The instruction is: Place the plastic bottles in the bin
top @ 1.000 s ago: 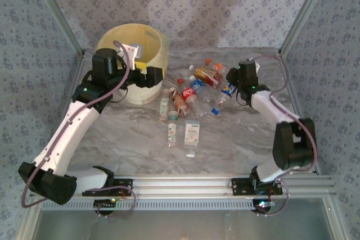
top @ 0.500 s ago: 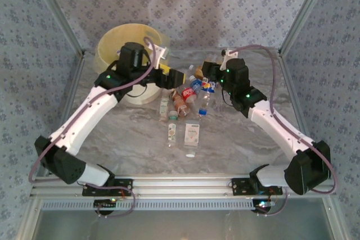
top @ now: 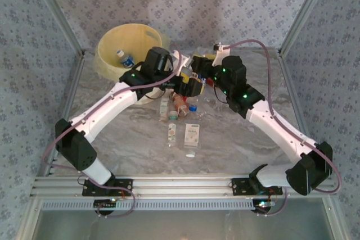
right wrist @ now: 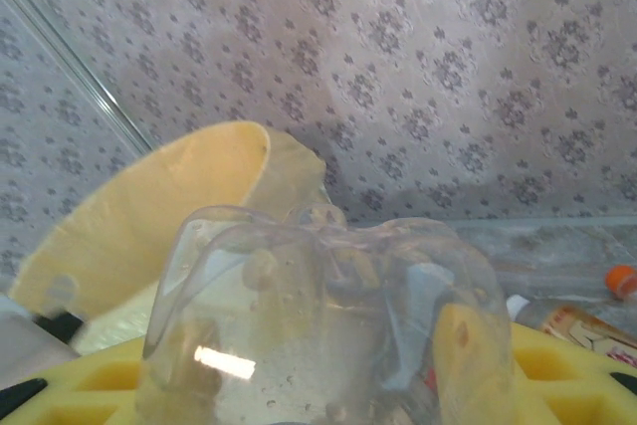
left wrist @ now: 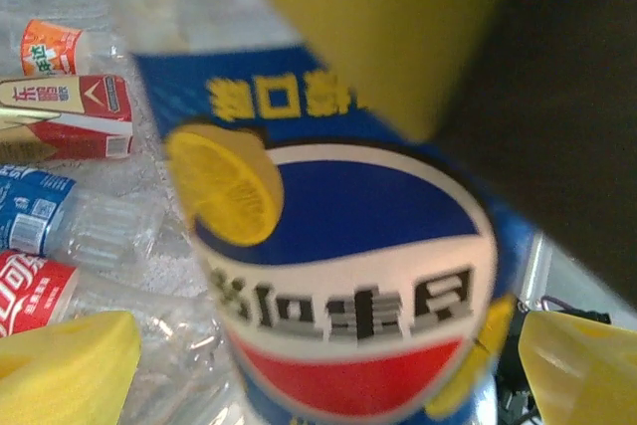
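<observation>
Above the heap of loose plastic bottles, mid-table: we find both grippers close together, the left gripper nearer the arm bases and the right gripper just beyond it.
Right gripper: we record it clamped on a clear plastic bottle with a blue, white and red label, with yellow foam pads on either side of it.
Held bottle, position: aloft between the two grippers, to the right of the round cream-yellow plastic bin and outside it.
Held bottle, axis: in the right wrist view the long axis runs up the frame, lobed clear base uppermost. In the left wrist view it also runs roughly up the frame, leaning slightly, and we cannot tell which end carries the cap.
Left gripper: jaws wide, with yellow fingers at both lower corners of its view and the labelled bottle between them. We cannot tell whether they touch it.
Bin contents: one blue-labelled bottle lies tilted inside.
Grey marbled table: a white-labelled bottle and a green-labelled bottle lie side by side, long axes running near to far, the white one's cap towards the bases.
Left wrist view, left edge: an orange-labelled bottle, a red-and-white-labelled bottle and a red-labelled bottle lie on their sides, long axes across the frame.
</observation>
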